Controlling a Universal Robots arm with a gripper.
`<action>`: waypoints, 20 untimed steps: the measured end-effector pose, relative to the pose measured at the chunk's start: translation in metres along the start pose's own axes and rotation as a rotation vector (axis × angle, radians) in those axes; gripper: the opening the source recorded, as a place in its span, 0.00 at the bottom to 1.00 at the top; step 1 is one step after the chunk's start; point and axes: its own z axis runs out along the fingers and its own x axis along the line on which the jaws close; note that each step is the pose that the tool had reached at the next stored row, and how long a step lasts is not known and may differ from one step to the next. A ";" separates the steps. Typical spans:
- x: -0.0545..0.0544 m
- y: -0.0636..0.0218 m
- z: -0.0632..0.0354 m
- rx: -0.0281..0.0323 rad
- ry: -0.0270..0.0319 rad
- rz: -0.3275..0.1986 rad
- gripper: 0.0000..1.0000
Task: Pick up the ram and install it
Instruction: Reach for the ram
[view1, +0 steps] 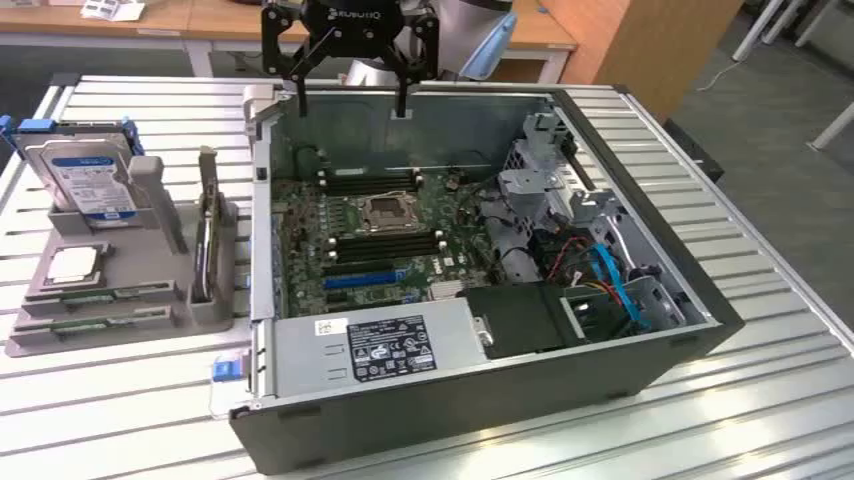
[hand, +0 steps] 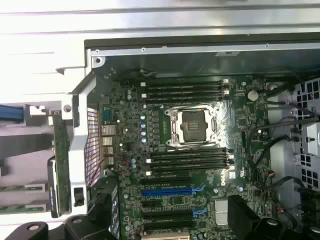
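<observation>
Two ram sticks (view1: 107, 295) (view1: 94, 322), narrow and green, lie in slots at the front of a grey holder tray (view1: 27, 335) at the exterior view's left; the wrist view catches their ends (hand: 20, 188). My gripper (view1: 352, 105) hangs open and empty above the far wall of the open computer case (view1: 467, 410), well away from the ram. Inside the case lies the green motherboard (view1: 441, 262) (hand: 235, 170), with black memory slots (view1: 367, 180) (hand: 185, 89) on one side of the bare CPU socket (view1: 388, 209) (hand: 192, 125) and more slots (view1: 387, 245) (hand: 190, 160) on the other.
The tray also holds an upright hard drive (view1: 87, 180), a silver CPU chip (view1: 74, 263) and a card standing on edge (view1: 207, 240). The case contains a power supply (view1: 374, 345), a drive cage (view1: 547, 180) and loose cables (view1: 601, 270). Everything rests on a slatted metal table (view1: 134, 410).
</observation>
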 end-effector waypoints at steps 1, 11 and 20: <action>0.000 0.0000 0.0000 0.0000 0.0000 0.000 0.99; 0.000 0.0001 0.0000 0.0001 0.0001 0.000 0.99; 0.000 0.0001 0.0001 0.0001 0.0001 0.000 0.91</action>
